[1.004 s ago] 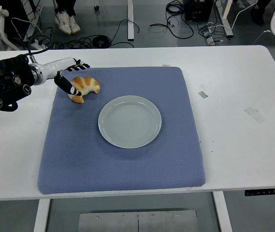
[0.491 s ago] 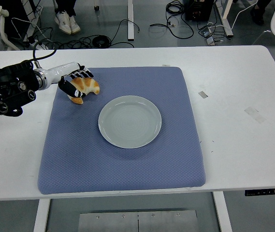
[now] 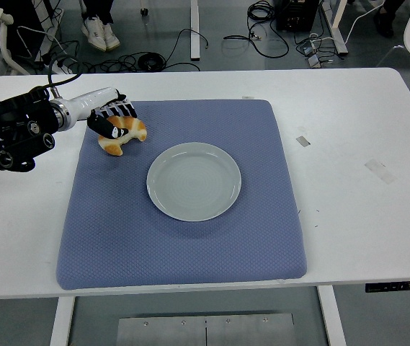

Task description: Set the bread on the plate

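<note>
A golden croissant-shaped bread (image 3: 127, 135) lies at the far left corner of the blue mat (image 3: 183, 231). My left hand (image 3: 112, 119) comes in from the left edge and its black fingers are curled over the top of the bread, closed around it. A pale round plate (image 3: 194, 181) sits in the middle of the mat, to the right of and nearer than the bread, with nothing on it. The right arm does not show.
The white table (image 3: 356, 130) extends to the right of the mat, with small tape marks (image 3: 379, 170) on it. Cables and table legs lie on the floor beyond the far edge.
My left hand moved onto the bread and its fingers closed over it; the bread has shifted slightly toward the left.
</note>
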### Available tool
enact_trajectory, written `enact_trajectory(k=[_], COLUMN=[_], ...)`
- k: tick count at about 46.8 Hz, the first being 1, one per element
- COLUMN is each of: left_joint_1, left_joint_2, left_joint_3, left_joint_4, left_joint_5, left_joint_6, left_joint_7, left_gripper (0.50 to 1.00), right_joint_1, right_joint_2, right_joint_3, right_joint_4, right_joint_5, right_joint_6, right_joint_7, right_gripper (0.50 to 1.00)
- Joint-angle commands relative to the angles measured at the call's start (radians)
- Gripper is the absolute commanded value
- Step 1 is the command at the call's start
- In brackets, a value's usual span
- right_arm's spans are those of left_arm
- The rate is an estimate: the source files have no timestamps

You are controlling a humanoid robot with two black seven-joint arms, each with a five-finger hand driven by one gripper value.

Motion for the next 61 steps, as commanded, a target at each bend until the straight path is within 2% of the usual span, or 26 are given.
enact_trajectory(k=[1, 9, 16, 28, 40, 48, 61], left_joint_1=[-0.019, -0.087, -0.145, -0.227, -0.248, -0.247, -0.240], left_joint_2=[0.000, -0.018, -0.029, -0.029, -0.058, -0.087, -0.084], left_joint_3=[-0.002, -0.001, 0.018, 0.026, 0.044, 0.058, 0.098], left_joint_4=[-0.005, -0.059, -0.137, -0.297, -0.372, -0.373, -0.375], left_joint_5=[0.000, 0.000, 0.000, 0.015, 0.017, 0.018, 0.020], left_joint_6=[-0.008, -0.049, -0.057, -0.066, -0.066, -0.063, -0.063], left_joint_7=[-0.002, 0.007, 0.052, 0.058, 0.056, 0.058, 0.058], left_gripper=[0.500, 0.500, 0.500, 0.500, 0.500, 0.500, 0.500], right_joint_1=[0.000, 0.000, 0.000, 0.000, 0.000, 0.000, 0.000], right_joint_2=[0.000, 0.000, 0.000, 0.000, 0.000, 0.000, 0.000], right_joint_3=[0.000, 0.000, 0.000, 0.000, 0.000, 0.000, 0.000], right_joint_4=[0.000, 0.001, 0.000, 0.000, 0.000, 0.000, 0.000], right_joint_5=[0.000, 0.000, 0.000, 0.000, 0.000, 0.000, 0.000], right_joint_6=[0.001, 0.000, 0.000, 0.000, 0.000, 0.000, 0.000], right_joint_7=[0.000, 0.000, 0.000, 0.000, 0.000, 0.000, 0.000], right_gripper=[1.000, 1.000, 1.000, 1.000, 1.000, 1.000, 1.000])
